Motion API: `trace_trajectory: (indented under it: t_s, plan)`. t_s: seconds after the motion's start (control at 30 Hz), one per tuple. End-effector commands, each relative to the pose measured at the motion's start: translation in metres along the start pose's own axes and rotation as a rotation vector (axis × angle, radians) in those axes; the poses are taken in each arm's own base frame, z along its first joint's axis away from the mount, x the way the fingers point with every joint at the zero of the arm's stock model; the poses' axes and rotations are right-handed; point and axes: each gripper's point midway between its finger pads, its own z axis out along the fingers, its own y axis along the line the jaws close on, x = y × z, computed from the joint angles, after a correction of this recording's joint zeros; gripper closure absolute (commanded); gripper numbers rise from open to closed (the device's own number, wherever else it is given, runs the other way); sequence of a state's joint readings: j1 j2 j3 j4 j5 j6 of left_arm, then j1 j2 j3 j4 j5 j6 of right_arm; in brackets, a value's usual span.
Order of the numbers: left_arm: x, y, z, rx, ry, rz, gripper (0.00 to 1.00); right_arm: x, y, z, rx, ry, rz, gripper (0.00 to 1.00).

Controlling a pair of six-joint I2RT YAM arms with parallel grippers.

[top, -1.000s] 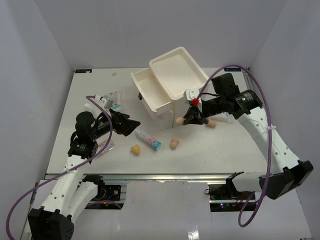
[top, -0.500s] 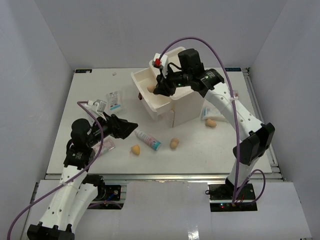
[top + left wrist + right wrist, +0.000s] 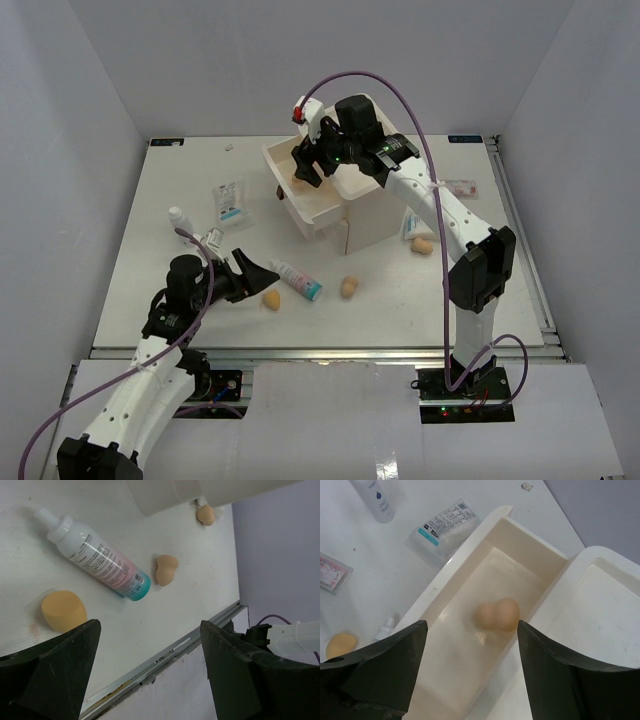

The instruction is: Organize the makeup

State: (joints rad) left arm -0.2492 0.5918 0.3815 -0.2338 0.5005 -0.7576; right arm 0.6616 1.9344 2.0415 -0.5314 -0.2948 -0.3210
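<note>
1. Hovering over the open drawer (image 3: pixel 285 200) of the cream drawer box (image 3: pixel 375 220), the right gripper (image 3: pixel 308 162) is holding its jaws wide with nothing between them, in the upper centre of the overhead view.
2. One tan sponge (image 3: pixel 496 615) is lying loose on the drawer floor, right below those parted fingers (image 3: pixel 385 665) in the right wrist view.
3. Down at lower left, the left gripper (image 3: pixel 262 277) is hanging low over the white table (image 3: pixel 480 290), jaws wide and empty.
4. Just ahead of it, a second sponge (image 3: pixel 271 299) is sitting near the white tube with teal cap (image 3: pixel 297 278). A third sponge (image 3: pixel 348 288) is resting to the right of the tube, apart from it.
5. A fourth sponge (image 3: pixel 423 245) is lying at right, near the box's front corner.
6. A blue-print sachet (image 3: pixel 229 200) and a small white bottle (image 3: pixel 178 215) are lying at left, and a pink-print sachet (image 3: pixel 458 186) is lying at far right.
7. Pale lilac-grey walls (image 3: pixel 80 100) are closing in the table on three sides, and a metal rail (image 3: pixel 300 352) is running along its lower edge.
</note>
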Motion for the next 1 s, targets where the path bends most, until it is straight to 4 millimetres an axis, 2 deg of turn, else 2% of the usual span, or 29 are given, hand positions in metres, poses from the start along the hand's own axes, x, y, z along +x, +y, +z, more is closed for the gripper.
trace_trajectory:
  t_s: [0.0, 0.07, 0.17, 0.2, 0.27, 0.33, 0.37, 0.4, 0.47, 0.53, 0.57, 0.7, 0.8, 0.97]
  plan:
    - [0.010, 0.024, 0.009, -0.128, 0.000, -0.047, 0.10, -0.052, 0.001, -0.033, 0.022, -0.137, -0.064, 0.20]
    - [0.017, 0.031, 0.014, -0.175, 0.027, -0.044, 0.11, -0.068, 0.020, -0.057, -0.044, -0.187, -0.107, 0.17]
    - [0.020, 0.039, 0.018, -0.241, 0.034, -0.034, 0.19, -0.065, 0.055, -0.096, -0.185, -0.220, -0.219, 0.15]
    - [0.024, 0.044, 0.020, -0.270, 0.043, -0.027, 0.19, -0.055, 0.066, -0.111, -0.216, -0.220, -0.256, 0.14]
    - [0.028, 0.048, 0.023, -0.306, 0.057, -0.015, 0.22, -0.025, 0.083, -0.123, -0.281, -0.202, -0.267, 0.15]
    - [0.034, 0.054, 0.027, -0.354, 0.087, 0.004, 0.26, -0.003, 0.090, -0.140, -0.292, -0.192, -0.260, 0.16]
    - [0.037, 0.058, 0.028, -0.386, 0.100, 0.017, 0.27, 0.008, 0.092, -0.148, -0.296, -0.191, -0.253, 0.17]
    - [0.043, 0.065, 0.029, -0.431, 0.118, 0.043, 0.29, 0.011, 0.091, -0.162, -0.285, -0.211, -0.252, 0.19]
    - [0.045, 0.076, 0.030, -0.522, 0.115, 0.090, 0.29, 0.040, 0.092, -0.176, -0.291, -0.228, -0.204, 0.21]
    - [0.044, 0.081, 0.033, -0.572, 0.107, 0.124, 0.29, 0.071, 0.096, -0.183, -0.306, -0.241, -0.148, 0.22]
    - [0.046, 0.085, 0.035, -0.595, 0.118, 0.134, 0.29, 0.083, 0.088, -0.187, -0.284, -0.244, -0.121, 0.22]
    - [0.044, 0.098, 0.040, -0.682, 0.117, 0.178, 0.34, 0.125, 0.082, -0.199, -0.272, -0.279, -0.028, 0.23]
    - [0.043, 0.105, 0.043, -0.728, 0.111, 0.189, 0.40, 0.136, 0.082, -0.204, -0.269, -0.287, 0.002, 0.24]
    - [0.036, 0.104, 0.044, -0.740, 0.084, 0.201, 0.59, 0.139, 0.085, -0.209, -0.278, -0.302, 0.008, 0.25]
